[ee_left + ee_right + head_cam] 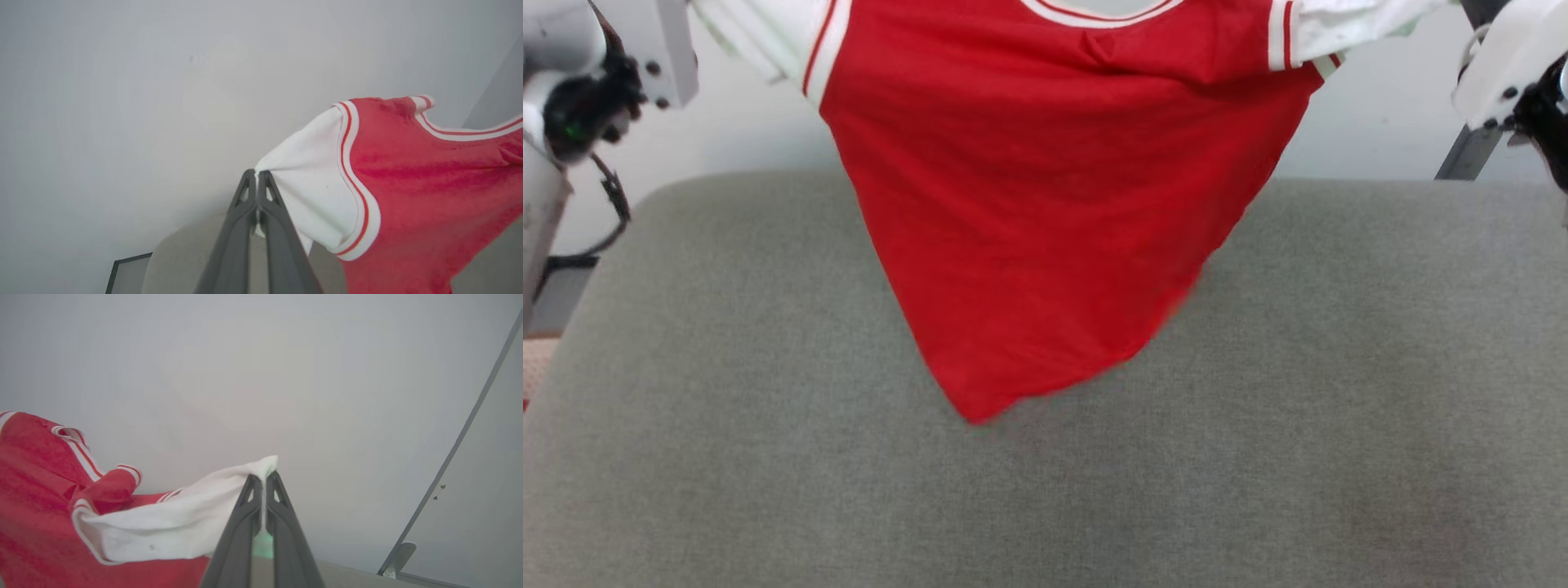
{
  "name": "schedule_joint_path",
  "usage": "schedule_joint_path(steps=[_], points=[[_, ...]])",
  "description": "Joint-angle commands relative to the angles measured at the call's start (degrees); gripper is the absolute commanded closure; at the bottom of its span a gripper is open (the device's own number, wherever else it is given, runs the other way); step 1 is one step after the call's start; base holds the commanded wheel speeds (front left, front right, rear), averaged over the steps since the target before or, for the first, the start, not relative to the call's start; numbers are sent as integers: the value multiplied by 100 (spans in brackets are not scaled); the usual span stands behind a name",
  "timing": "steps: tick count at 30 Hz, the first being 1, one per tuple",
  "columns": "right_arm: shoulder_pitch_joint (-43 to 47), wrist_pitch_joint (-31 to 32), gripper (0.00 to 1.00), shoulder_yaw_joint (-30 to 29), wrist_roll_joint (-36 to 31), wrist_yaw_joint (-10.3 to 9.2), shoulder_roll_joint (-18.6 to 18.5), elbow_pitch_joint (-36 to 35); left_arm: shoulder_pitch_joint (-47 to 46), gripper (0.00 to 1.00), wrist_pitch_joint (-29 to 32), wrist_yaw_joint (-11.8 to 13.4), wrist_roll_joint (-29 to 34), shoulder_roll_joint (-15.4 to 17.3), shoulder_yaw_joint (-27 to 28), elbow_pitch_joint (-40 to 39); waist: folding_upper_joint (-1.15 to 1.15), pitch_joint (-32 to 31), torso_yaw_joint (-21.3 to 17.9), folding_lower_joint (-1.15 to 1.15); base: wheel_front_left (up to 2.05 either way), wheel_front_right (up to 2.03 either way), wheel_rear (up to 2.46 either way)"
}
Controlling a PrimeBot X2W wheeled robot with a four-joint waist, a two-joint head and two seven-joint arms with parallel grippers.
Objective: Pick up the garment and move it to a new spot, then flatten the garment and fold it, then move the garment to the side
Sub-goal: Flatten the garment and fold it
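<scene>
The garment (pixel 1045 188), red with white sleeves and striped trim, hangs in the air above the grey cushioned surface (pixel 768 457), its lowest corner just over the cloth top. In the left wrist view my left gripper (pixel 256 173) is shut on the tip of one white sleeve (pixel 310 192). In the right wrist view my right gripper (pixel 263 477) is shut on the edge of the other white sleeve (pixel 171 526). The red body (pixel 429 204) droops between the two grips. Any print on the garment is hidden.
A pale wall stands behind the grey surface. A dark frame corner (pixel 126 277) shows low in the left wrist view. A grey metal bar with a bracket (pixel 441 486) slants at the right. Both pale forearms (pixel 572 98) sit at the head view's upper corners.
</scene>
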Motion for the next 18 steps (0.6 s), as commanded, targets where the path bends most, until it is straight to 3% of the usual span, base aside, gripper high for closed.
schedule_joint_path(steps=[1, 11, 18], points=[[-115, -50, 100, 23, 22, -8, 5, 61, -101, 100, -73, 12, 54, 21, -15, 31, 0, -179, -45, 0, 0, 0, 0], [-542, -233, 100, 151, 160, -8, -126, 380, -464, 100, -382, 12, -10, 69, -132, 26, 0, -258, -47, 0, 0, 0, 0], [-781, -429, 100, 206, 106, -8, -129, 397, -668, 100, -579, 12, -33, 41, -231, -27, 0, 245, -63, 0, 0, 0, 0]])
